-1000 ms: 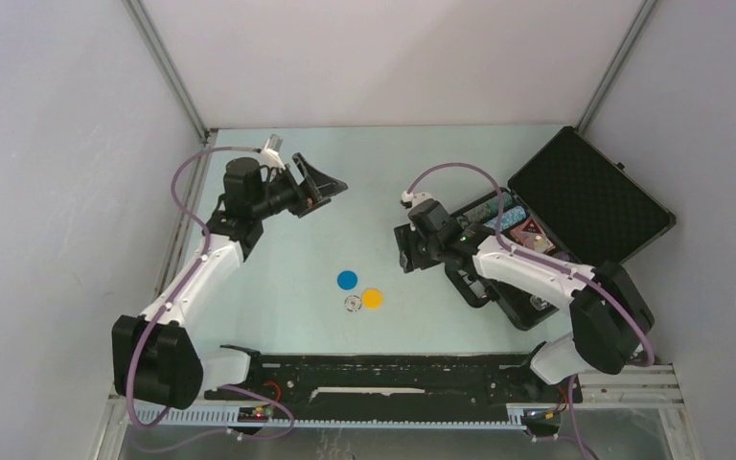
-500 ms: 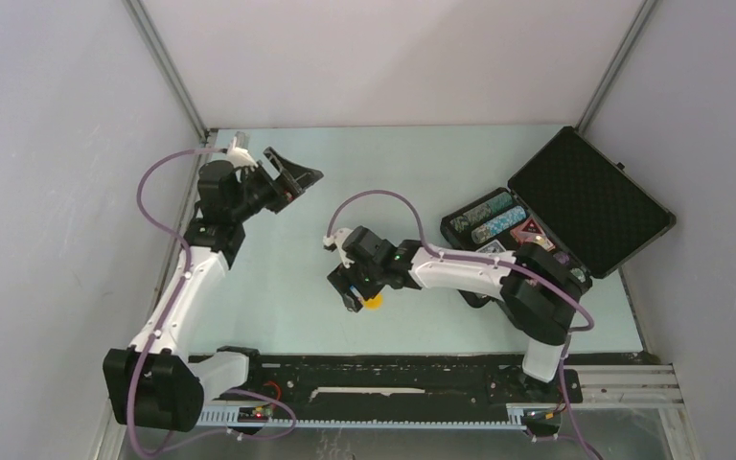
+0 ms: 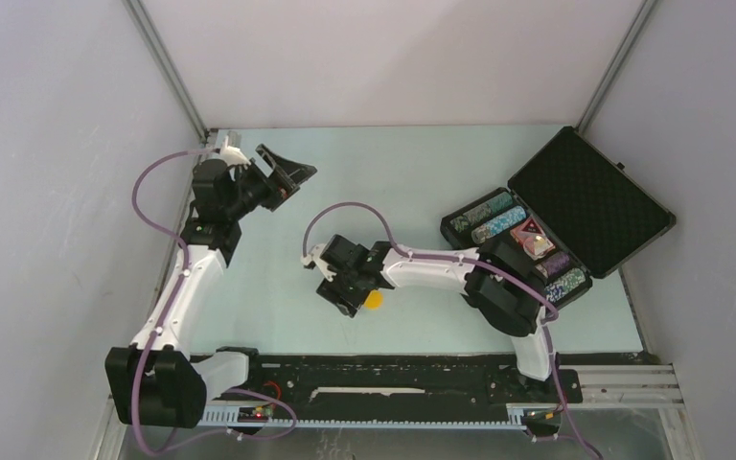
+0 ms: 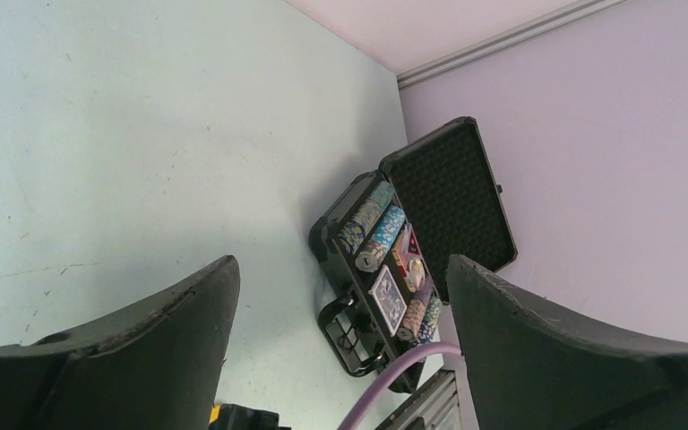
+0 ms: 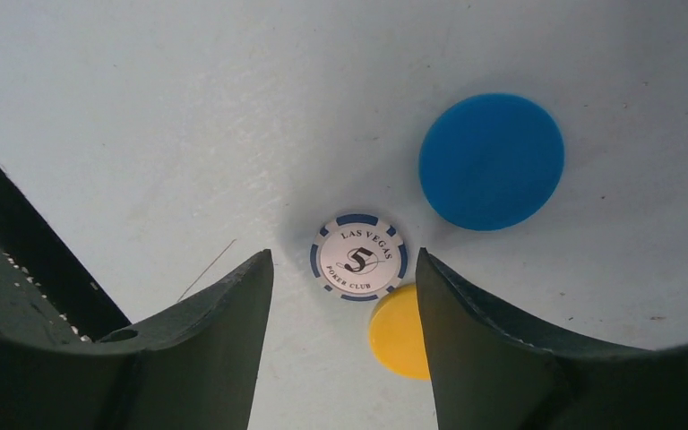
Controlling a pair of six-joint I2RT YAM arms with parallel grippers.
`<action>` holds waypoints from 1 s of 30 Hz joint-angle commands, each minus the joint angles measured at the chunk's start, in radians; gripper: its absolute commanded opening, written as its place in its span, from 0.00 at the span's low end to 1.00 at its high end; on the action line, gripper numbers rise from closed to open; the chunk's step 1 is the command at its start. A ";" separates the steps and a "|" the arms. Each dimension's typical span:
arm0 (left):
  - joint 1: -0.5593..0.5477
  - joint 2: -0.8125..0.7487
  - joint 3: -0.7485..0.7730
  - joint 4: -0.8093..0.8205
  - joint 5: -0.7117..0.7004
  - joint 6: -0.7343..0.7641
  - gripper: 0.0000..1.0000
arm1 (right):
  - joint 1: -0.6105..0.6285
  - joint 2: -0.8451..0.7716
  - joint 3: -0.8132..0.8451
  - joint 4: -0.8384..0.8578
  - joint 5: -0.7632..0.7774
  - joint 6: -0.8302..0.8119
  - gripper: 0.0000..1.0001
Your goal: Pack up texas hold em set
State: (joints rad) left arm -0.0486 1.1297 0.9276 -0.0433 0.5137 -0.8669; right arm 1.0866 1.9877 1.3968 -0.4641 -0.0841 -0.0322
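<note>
Now that my right arm has swung away from the black hard case [image 3: 585,192] and out to mid-table, the right gripper [image 5: 342,254] hangs low over the three loose pieces, so I judge that packing has moved on to them. Its jaws stand apart and hold nothing. From the right wrist, the white Las Vegas poker chip [image 5: 358,257] lies flat on the table [image 3: 412,172] just beyond the fingertips and roughly centred in the gap. The yellow disc [image 5: 400,331] touches the chip's edge and is half hidden behind one finger. The blue disc [image 5: 491,161] lies close beside the chip, apart from the yellow one. From above, most of the yellow disc shows beside the wrist. My left arm has drawn back toward the far-left corner, and the left gripper [image 4: 342,262] is raised with jaws wide and empty. The case sits open at the right, its lid leaning back toward the right wall, with rows of poker chips [image 3: 498,218], the blue-backed card deck [image 4: 387,300] and the red triangular marker [image 3: 533,230] inside. Bare table lies far and left of the discs. The black base rail bounds the near side. The route right to the case is open surface, though my own right elbow crowds the case's near-left edge. The yellow disc pressing on the chip could get nudged when the jaws come together.
</note>
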 commanded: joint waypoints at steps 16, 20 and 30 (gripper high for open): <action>0.010 0.014 -0.043 0.088 0.058 -0.041 0.89 | 0.029 0.078 0.103 -0.121 0.051 -0.041 0.59; 0.009 0.012 -0.042 0.089 0.058 -0.041 0.89 | 0.032 0.080 0.105 -0.123 0.080 -0.033 0.51; 0.009 0.006 -0.044 0.094 0.060 -0.044 0.89 | 0.050 0.047 0.079 -0.082 0.177 0.001 0.44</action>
State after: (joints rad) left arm -0.0463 1.1492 0.8993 0.0166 0.5541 -0.9012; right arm 1.1217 2.0510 1.4731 -0.5652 0.0284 -0.0475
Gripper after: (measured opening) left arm 0.894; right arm 0.480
